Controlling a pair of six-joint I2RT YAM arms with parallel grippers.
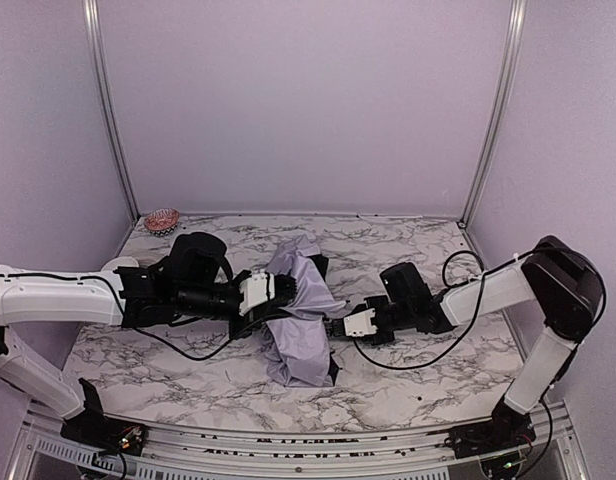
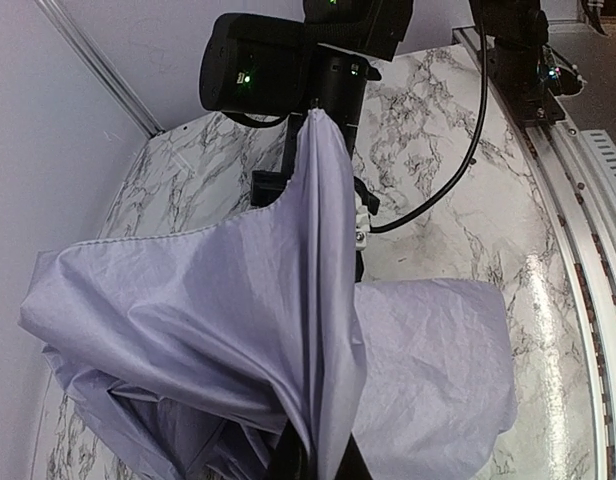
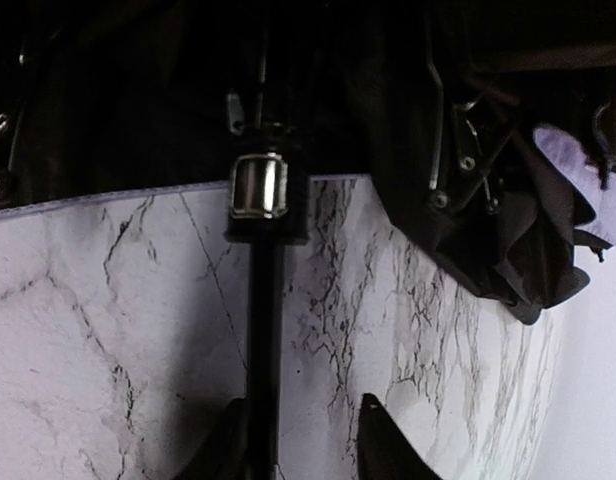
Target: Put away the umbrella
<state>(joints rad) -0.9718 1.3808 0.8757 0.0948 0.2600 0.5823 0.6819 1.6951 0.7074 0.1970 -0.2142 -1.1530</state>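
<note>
The umbrella (image 1: 300, 325) lies half collapsed in the middle of the marble table, lavender fabric up and black lining showing at its edges. My left gripper (image 1: 272, 294) reaches in from the left and is shut on the umbrella; in the left wrist view the fabric (image 2: 238, 320) drapes over and hides the fingers. My right gripper (image 1: 338, 326) comes in from the right at the canopy's underside. Seen from the right wrist, the thin black shaft (image 3: 263, 330) runs down from a metal collar (image 3: 260, 187) between the open fingers of this gripper (image 3: 303, 440), against the left finger (image 3: 220, 445) and clear of the other.
A small red patterned bowl (image 1: 162, 220) sits at the back left corner of the table (image 1: 418, 240). Black cables (image 1: 458, 330) trail from both arms over the marble. Lavender walls close in three sides, and a metal rail (image 1: 288, 445) runs along the near edge.
</note>
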